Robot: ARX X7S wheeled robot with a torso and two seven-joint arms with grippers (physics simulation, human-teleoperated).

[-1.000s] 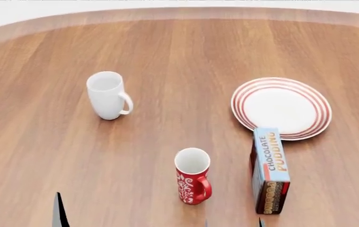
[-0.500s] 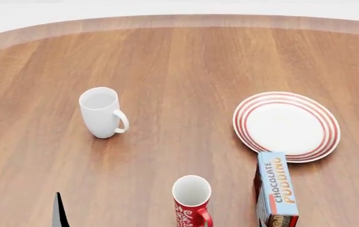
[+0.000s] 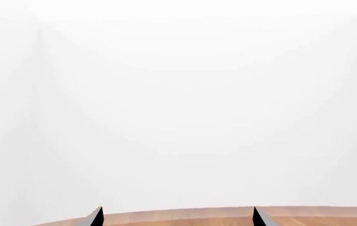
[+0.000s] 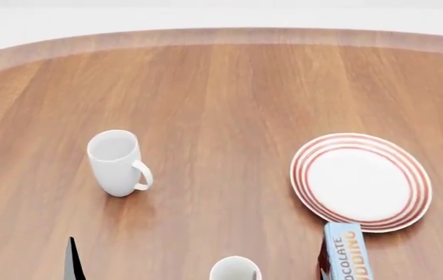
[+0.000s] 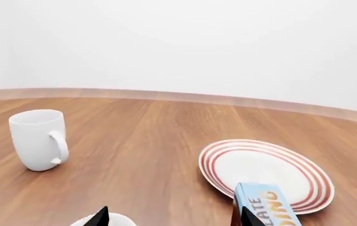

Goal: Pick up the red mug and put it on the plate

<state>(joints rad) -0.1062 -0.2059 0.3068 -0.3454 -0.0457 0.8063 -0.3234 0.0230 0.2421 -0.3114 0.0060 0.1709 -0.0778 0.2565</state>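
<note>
Your right end effector (image 5: pixel 173 217) is open, empty, just above the red mug (image 4: pixel 235 270); left end effector (image 4: pixel 27 259) open, idle; the plate (image 4: pixel 360 182) waits far right.

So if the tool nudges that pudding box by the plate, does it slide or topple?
Probably topples. The pudding box stands on a long, narrow side and is tall for its footprint, so a high push should tip it. It looks like light, rigid card. It sits close to the plate; whether they touch is unclear, but falling that way it could land on the rim.
</note>
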